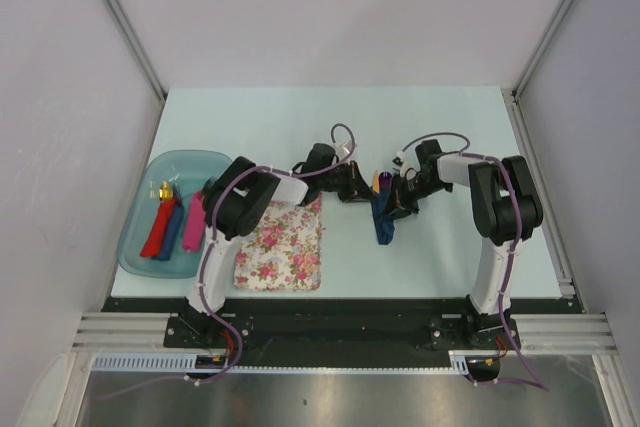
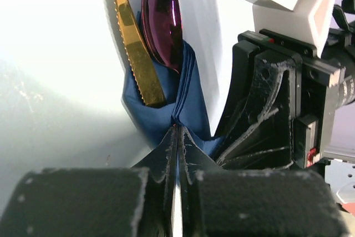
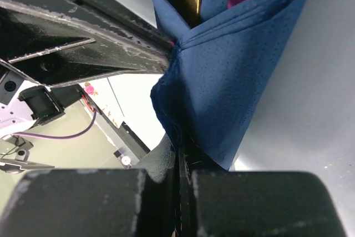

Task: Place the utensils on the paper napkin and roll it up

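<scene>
At mid-bench, the navy napkin is bundled around the gold knife and purple spoon. The left jaws and right jaws are each clamped on its folds. Opposing pulls could tear the thin paper or spill the utensils.

**Paper napkin**: dark navy-blue thin paper with a fine dotted texture. It is folded into a narrow pouch around both utensils, with layered folds bunched toward one end. It lies near the middle of the tabletop, long axis running near to far and open mouth at the far end.

**Spoon**: shiny purple bowl standing out of the napkin's mouth, handle hidden inside the wrap.

**Knife**: slender, gold-orange, serrated along one edge. It lies just beside the spoon, lower part tucked into the napkin.
</scene>
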You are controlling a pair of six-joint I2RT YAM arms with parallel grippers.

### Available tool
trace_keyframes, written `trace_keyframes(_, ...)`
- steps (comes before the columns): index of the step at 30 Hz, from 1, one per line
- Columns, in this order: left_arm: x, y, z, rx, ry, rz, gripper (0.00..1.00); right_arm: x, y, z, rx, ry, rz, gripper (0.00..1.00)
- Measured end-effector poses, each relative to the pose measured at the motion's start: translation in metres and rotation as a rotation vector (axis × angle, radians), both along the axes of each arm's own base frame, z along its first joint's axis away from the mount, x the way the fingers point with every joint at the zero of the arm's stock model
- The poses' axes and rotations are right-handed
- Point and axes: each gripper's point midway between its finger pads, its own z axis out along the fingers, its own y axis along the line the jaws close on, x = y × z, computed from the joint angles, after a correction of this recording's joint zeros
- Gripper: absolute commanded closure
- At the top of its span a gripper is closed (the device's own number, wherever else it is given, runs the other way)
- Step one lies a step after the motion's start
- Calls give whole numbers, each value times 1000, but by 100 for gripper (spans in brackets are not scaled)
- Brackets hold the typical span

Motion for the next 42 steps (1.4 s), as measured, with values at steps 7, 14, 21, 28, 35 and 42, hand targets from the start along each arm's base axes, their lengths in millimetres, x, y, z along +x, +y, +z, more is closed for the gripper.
trace_keyframes(7,5,-6,-1,14,12,1,100,0,2,2,-22,-39,27,100)
trace_keyframes(14,5,-7,-3,31,25,6,100,2,10,7,-39,-115,74,100)
trace_keyframes(21,5,-7,-3,35,31,8,100,3,13,16,-36,-166,94,100)
trace_keyframes(28,5,-7,-4,43,38,10,100,6,13,32,-13,-216,85,100)
trace_keyframes(35,5,-7,-4,60,44,7,100,6,7,36,2,-226,68,100)
trace_keyframes(42,5,-7,-4,79,42,-3,100,-1,17,32,-10,-241,112,100)
